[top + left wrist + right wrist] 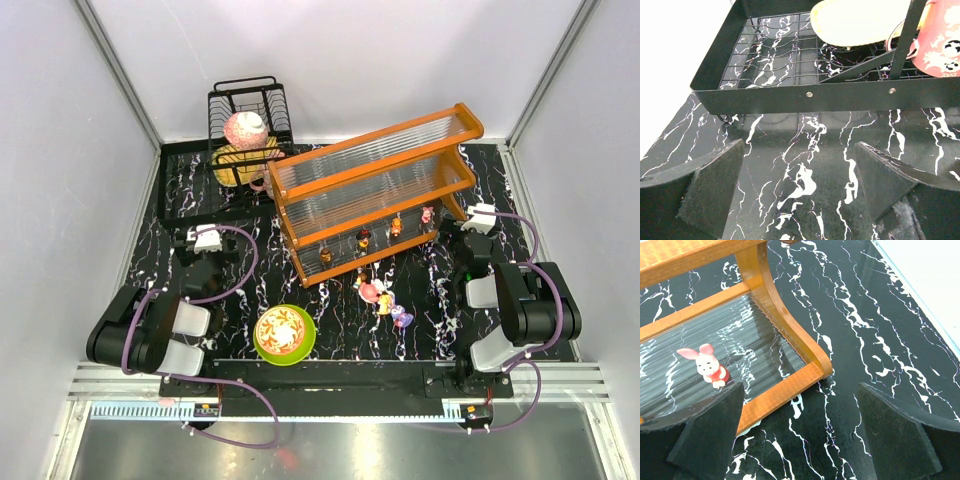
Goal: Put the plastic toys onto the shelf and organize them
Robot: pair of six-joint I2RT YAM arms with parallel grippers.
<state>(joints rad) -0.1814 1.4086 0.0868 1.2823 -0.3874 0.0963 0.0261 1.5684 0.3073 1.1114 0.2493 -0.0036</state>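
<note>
Both arms sit low on the black, white-veined tabletop (pixel 340 335). The left gripper (pixel 799 155) gapes wide, nothing between its pads, facing the black wire dish rack (pixel 805 95). The right gripper (pixel 801 400) is spread wide too and empty, just beside the right end of the big three-tier orange-framed shelf (pixel 785 325) with clear ribbed panels. Four tiny plastic figurines (pixel 363 239) stand along its lowest tier, the pink pig figurine (pixel 707 371) nearest that end. Three more small toys (pixel 385 303) lie clustered on the table just in front of the shelf, a green-rimmed patterned bowl (pixel 285 333) off to their left.
</note>
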